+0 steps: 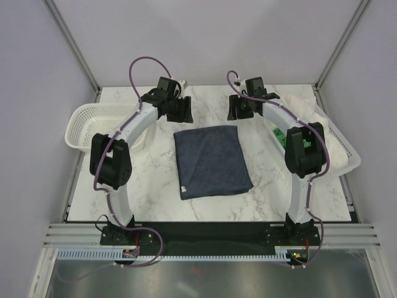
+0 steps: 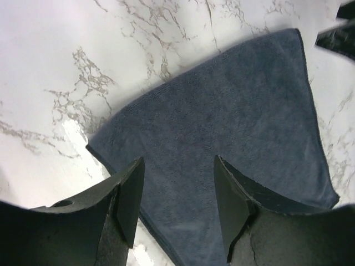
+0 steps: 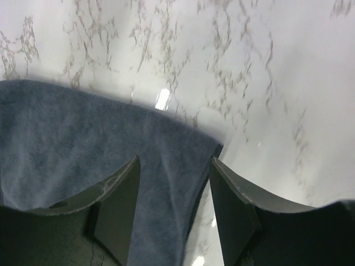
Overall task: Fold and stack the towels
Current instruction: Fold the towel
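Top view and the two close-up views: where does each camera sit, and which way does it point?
Top external: above and behind the arms, looking down on the marble table; both whole arms show, the left gripper and right gripper near the navy towel.
Left wrist: on the left arm's wrist, looking down past its own open fingers at a towel corner.
Right wrist: the same on the right arm, its fingers over another corner.
Shared: all three show the navy towel.

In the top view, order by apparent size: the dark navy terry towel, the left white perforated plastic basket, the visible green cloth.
1. Dark navy terry towel
2. White perforated plastic basket, partly hidden
3. Green cloth, only a sliver showing
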You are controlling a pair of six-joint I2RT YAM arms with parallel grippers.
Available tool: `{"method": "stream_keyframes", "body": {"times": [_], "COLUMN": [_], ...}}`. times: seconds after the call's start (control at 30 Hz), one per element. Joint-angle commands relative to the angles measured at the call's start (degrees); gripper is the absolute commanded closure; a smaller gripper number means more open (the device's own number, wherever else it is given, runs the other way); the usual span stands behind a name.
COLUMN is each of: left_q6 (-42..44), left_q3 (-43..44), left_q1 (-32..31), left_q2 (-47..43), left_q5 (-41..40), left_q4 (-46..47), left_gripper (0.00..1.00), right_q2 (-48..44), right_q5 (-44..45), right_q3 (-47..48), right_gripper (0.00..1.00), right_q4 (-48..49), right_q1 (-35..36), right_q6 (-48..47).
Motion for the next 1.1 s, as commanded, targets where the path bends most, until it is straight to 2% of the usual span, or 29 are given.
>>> {"method": "stream_keyframes", "body": {"times": [0.0,0.1,0.23,0.4,0.7,0.8,1.07], "left_q6": [9.8,11.4,13.8,15.9,18.8,19.5,20.5], "left_q3": [5.8,6.1,6.3,7.1,6.9,6.8,7.4], "left_q1": [2.0,3.6,5.2,6.6,9.3,10.0,10.1], "left_q2": [3.4,5.9,9.3,12.8,13.8,14.4,17.0], "left_q5": [7.1,9.4,11.8,13.8,16.6,17.1,15.8], "left_q4": [-2.1,-2.1,-2.2,-2.6,-4.0,-4.3,-4.9], "left_gripper": [0.40,0.38,0.38,0.38,0.38,0.38,0.38], "right_q2": [5.9,11.2,14.9,18.1,22.2,24.2,25.3], "right_q5": [-10.8,-12.3,-13.5,-19.6,-25.6,-27.7,-25.9], "right_q3": [11.9,14.8,15.8,18.7,20.4,22.2,22.4], "right_gripper": [0.39,0.39,0.37,0.38,0.42,0.41,0.45], "right_q4": [-6.0,-10.6,-11.2,-11.8,-16.7,-17.5,-19.0], "right_q1": [-2.5,-2.9,-4.3,-7.4,-7.4,-7.4,-7.6], "right_q6": [-11.3,-14.8,-18.2,-18.7,-25.3,-24.9,-26.5]}}
